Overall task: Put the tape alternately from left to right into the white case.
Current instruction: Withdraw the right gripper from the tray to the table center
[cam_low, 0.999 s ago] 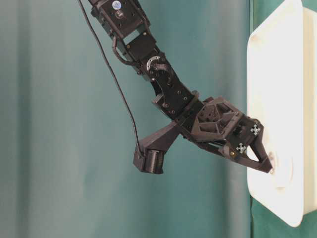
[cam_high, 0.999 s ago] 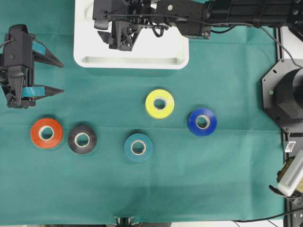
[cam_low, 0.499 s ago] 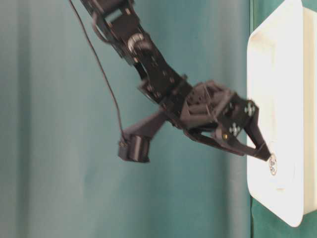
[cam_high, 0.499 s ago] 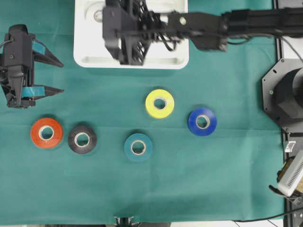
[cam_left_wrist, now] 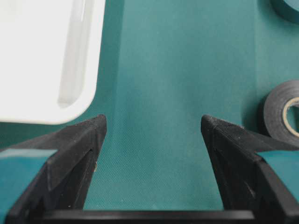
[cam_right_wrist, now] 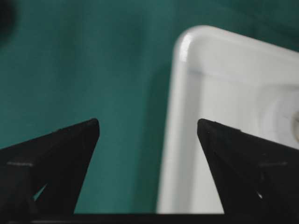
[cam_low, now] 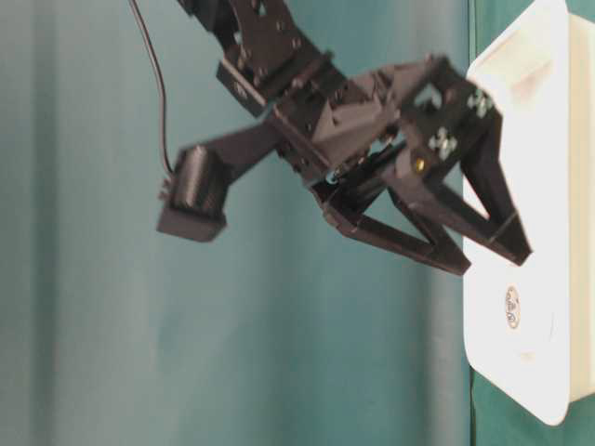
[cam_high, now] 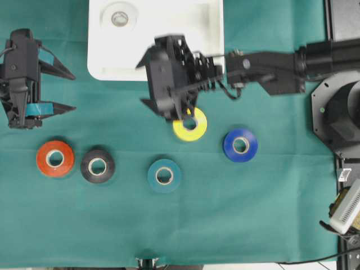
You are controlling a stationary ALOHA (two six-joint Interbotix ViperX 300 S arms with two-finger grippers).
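Fingers of the right gripper (cam_high: 163,79) stand spread wide with nothing between them, hanging above the green surface (cam_high: 253,214) just off the near edge of the white case (cam_high: 208,34). Their wrist view shows both tips apart, the corner of the case and bare cloth in the gap, so the hand is free for another pick. It partly covers the yellow roll (cam_high: 191,125) from above, which judging by position looks like the next thing it could take.

One white roll (cam_high: 119,18) lies flat in the far left corner of the case, hole up. Starting at that end leaves the rest of the case open for a row running rightward.

Five rolls wait on the cloth, all lying flat with cores upward, which suits a grip from above: orange-red (cam_high: 55,158) and black (cam_high: 97,165) close together at the left, teal (cam_high: 164,175) in the middle, yellow above it, blue (cam_high: 241,145) to the right.

Over at the left edge, the left gripper (cam_high: 61,89) is parked with its fingers (cam_left_wrist: 74,154) likewise wide apart and holding nothing; only cloth shows between them, with the black roll just beside. It sits nearest the orange-red and black rolls, so I judge those fall to it when turns alternate.
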